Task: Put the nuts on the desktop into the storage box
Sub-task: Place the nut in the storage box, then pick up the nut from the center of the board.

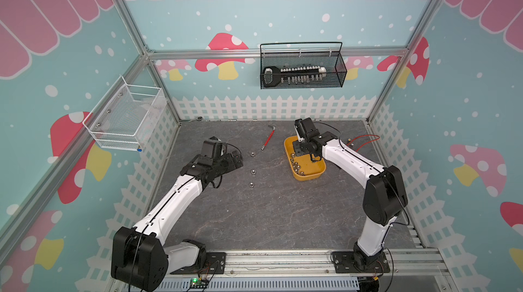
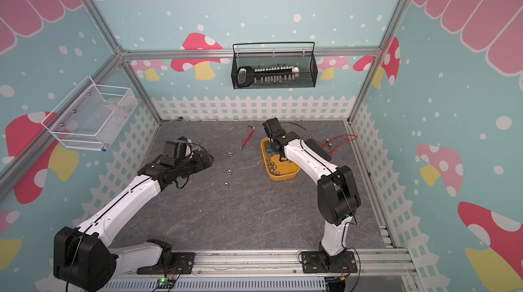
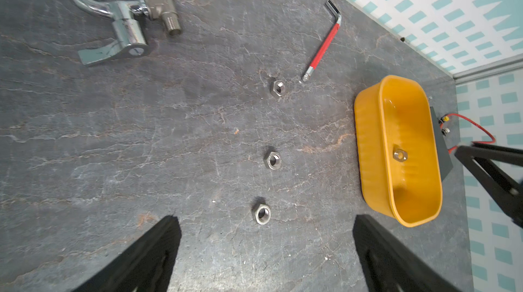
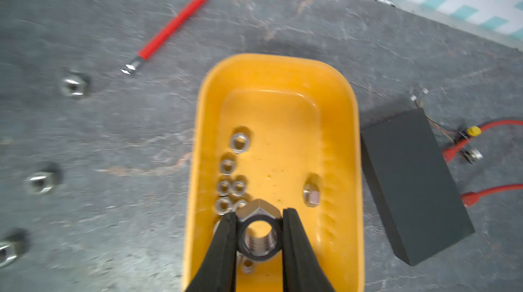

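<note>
Over the left part of the worktop (image 1: 277,214), your left jaws stood wide apart and held nothing, hanging above the surface. The left wrist view showed a chrome tap (image 3: 121,27) lying close by, toward the far edge.

Next came three nuts (image 1: 252,172) loose on the worktop, left of centre. They lay flat and well apart from one another, in a line running from the far edge toward the near one. A red-handled wrench (image 1: 268,136) lay past the farthest nut, close to the far edge, with its tip near that nut but not touching it.

Right of the wrench sat the box (image 1: 310,176), in the right half and nearer the far edge than the near one. Your right jaws hung over the box, clamped on one nut (image 4: 259,235) held above its floor. Several more nuts lay inside, most bunched along the left wall (image 4: 239,142) and one by the right wall.

A black block (image 4: 410,180) lay just beside the box on its right. Red wires (image 4: 481,191) trailed beyond it toward the right edge.
</note>
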Robot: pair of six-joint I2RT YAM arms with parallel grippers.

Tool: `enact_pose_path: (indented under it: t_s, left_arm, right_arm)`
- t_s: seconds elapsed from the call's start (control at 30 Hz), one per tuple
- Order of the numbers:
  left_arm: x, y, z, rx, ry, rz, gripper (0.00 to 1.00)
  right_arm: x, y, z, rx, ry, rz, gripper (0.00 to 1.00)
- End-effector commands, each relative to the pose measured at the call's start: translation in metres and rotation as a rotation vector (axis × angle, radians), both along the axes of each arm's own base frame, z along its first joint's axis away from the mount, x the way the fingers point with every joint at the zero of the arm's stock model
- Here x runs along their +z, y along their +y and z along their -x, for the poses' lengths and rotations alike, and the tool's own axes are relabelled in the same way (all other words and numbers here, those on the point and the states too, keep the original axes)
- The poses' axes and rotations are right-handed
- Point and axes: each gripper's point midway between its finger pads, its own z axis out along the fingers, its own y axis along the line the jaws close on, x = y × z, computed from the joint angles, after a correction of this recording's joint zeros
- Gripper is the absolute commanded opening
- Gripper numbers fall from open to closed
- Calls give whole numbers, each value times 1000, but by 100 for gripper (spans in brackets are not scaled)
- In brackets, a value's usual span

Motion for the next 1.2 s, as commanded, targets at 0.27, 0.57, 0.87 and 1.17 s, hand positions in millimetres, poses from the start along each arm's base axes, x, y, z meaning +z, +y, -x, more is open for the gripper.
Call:
enact_pose_path:
  t_s: [0.27,0.57,0.87,1.17]
  left_arm:
    - [-9,-9,-1,-19,11,-22,99]
    - [0,19,-7,100,-25,-55,99]
    - [-14,64,-1,277,12,-6,99]
    - [-14,88,7,349,-2,20,99]
  right_arm:
    - [-43,4,6,30,93,-2,48]
    - [20,80,40,262,-15,-60,47]
    - [-32,188,63,491,102,-89,47]
    - [-78,226,59,540,170,-75,48]
